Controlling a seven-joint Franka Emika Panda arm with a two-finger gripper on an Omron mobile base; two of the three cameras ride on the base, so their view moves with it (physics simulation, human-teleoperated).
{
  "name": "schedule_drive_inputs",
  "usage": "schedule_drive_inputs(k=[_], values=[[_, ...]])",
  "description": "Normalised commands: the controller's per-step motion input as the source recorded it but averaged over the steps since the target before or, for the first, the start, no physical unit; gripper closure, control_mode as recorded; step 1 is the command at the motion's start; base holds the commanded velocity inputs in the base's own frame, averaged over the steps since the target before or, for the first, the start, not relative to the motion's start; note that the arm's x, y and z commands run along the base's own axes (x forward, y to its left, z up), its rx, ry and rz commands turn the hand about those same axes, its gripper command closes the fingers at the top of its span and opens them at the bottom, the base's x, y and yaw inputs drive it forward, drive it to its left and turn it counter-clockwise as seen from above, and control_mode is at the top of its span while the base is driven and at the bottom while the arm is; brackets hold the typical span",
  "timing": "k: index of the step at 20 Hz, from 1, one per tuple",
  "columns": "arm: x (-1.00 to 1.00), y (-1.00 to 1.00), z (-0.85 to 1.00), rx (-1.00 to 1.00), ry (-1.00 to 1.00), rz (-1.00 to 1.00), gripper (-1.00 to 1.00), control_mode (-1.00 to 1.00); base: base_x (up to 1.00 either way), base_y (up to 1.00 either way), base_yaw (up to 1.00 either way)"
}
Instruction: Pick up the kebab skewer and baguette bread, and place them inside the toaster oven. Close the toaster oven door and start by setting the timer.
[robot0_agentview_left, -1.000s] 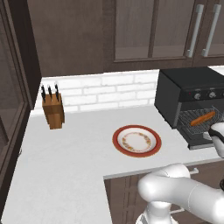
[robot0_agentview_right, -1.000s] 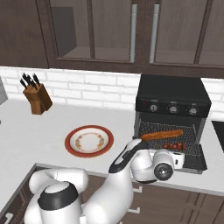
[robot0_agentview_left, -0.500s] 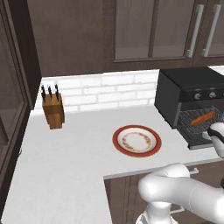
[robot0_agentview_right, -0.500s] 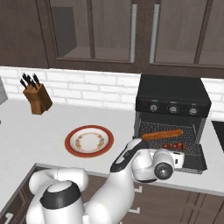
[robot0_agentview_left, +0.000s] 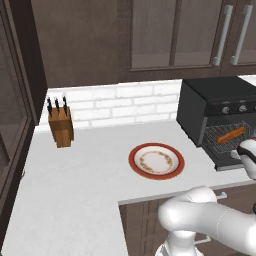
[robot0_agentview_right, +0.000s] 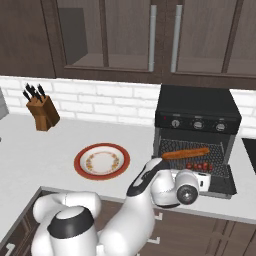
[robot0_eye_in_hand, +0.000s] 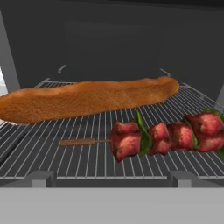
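Hand view looks straight into the toaster oven (robot0_agentview_right: 197, 131), where both food items lie on the wire rack (robot0_eye_in_hand: 87, 153). The baguette bread (robot0_eye_in_hand: 89, 99) lies lengthwise toward the back of the rack; the kebab skewer (robot0_eye_in_hand: 164, 136) lies in front of it, near but apart, stick end toward the middle. Both rest flat on the rack, which is still slid partly out of the oven. The toaster oven door (robot0_agentview_right: 220, 183) hangs dropped open in front of the rack, not yet closed. The hand (robot0_agentview_right: 204, 181) sits just before the oven mouth, spread wide and holding nothing, consistent with a release. A plate (robot0_agentview_right: 102, 161) sits bare on the tabletop (robot0_agentview_left: 75, 170), left of the oven. Pushing the rack in, closing the door and setting the timer remain.
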Motion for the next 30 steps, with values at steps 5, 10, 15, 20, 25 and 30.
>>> schedule_drive_inputs(k=[5,10,15,20,25,30], values=[[0.11,0.00,-0.02,0.00,0.00,0.00,-1.00,-1.00,0.00,0.00,0.00],[0.12,0.00,-0.03,0.00,0.00,0.00,-1.00,-1.00,0.00,0.00,0.00],[0.13,0.00,-0.05,0.00,0.00,0.00,-1.00,-1.00,0.00,0.00,0.00],[0.14,0.00,-0.07,0.00,0.00,0.00,-1.00,-1.00,0.00,0.00,0.00],[0.14,0.00,-0.08,0.00,0.00,0.00,-1.00,-1.00,0.00,0.00,0.00],[0.15,0.00,-0.07,0.00,0.00,0.00,-1.00,-1.00,0.00,0.00,0.00]])
